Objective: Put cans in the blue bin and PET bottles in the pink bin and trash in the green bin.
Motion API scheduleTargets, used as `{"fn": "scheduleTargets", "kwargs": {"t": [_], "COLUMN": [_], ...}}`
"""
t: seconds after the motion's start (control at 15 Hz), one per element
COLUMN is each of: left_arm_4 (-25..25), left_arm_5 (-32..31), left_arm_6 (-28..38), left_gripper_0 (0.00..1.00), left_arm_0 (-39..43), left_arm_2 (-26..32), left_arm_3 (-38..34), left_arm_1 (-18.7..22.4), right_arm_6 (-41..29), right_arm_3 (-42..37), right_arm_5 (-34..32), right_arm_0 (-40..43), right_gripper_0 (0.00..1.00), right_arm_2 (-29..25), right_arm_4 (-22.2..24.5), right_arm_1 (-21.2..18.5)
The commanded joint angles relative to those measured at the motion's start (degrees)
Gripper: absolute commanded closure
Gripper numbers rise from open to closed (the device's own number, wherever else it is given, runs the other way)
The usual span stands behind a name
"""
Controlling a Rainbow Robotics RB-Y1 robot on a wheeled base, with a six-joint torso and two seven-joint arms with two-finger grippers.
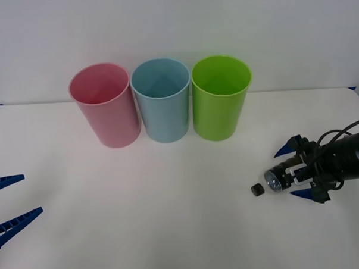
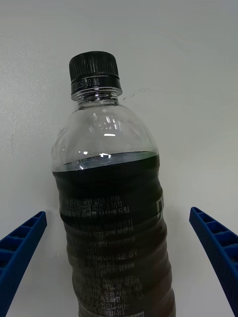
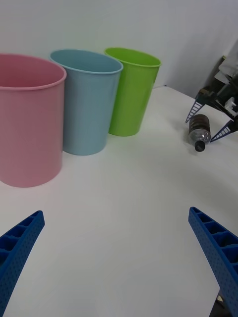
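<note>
A small clear PET bottle (image 1: 271,182) with a dark label and black cap lies on its side at the right of the white table (image 1: 171,224). My right gripper (image 1: 284,175) is open, one blue finger on each side of the bottle's (image 2: 111,208) body, with a gap on both sides. The pink bin (image 1: 104,108), blue bin (image 1: 161,102) and green bin (image 1: 221,100) stand upright in a row at the back, touching or nearly so. My left gripper (image 1: 32,193) hovers open at the table's left edge, holding nothing.
A white wall rises just behind the bins. In the left wrist view the bottle (image 3: 200,130) and the right gripper (image 3: 200,130) lie to the right of the green bin (image 3: 133,91), with bare tabletop between them and the left fingers (image 3: 20,242).
</note>
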Motion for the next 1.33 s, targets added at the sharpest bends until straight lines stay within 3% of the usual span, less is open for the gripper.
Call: {"fn": "scheduleTargets", "kwargs": {"t": [0.07,0.2,0.27,0.33,0.93,1.33], "left_arm_4": [0.0,0.0,0.0,0.0,0.0,0.0], "left_arm_5": [0.0,0.0,0.0,0.0,0.0,0.0], "left_arm_6": [0.0,0.0,0.0,0.0,0.0,0.0], "left_gripper_0": [0.0,0.0,0.0,0.0,0.0,0.0], "left_arm_0": [0.0,0.0,0.0,0.0,0.0,0.0], "left_arm_2": [0.0,0.0,0.0,0.0,0.0,0.0], "left_arm_3": [0.0,0.0,0.0,0.0,0.0,0.0], "left_arm_1": [0.0,0.0,0.0,0.0,0.0,0.0], "right_arm_6": [-0.3,-0.5,-0.2,-0.1,1.0,1.0], "right_arm_3": [0.1,0.1,0.1,0.1,-0.1,-5.7], "right_arm_5": [1.3,2.0,2.0,2.0,3.2,0.0], "right_arm_0": [-0.1,-0.1,-0.2,-0.3,-0.6,3.3], "right_gripper_0": [0.0,0.0,0.45,0.98,1.0,1.0], "right_arm_2": [0.8,1.5,1.8,2.0,3.0,-1.7], "right_arm_4": [0.7,1.0,1.0,1.0,1.1,-9.4], "right_arm_1": [0.2,0.2,0.2,0.2,0.3,0.2]}}
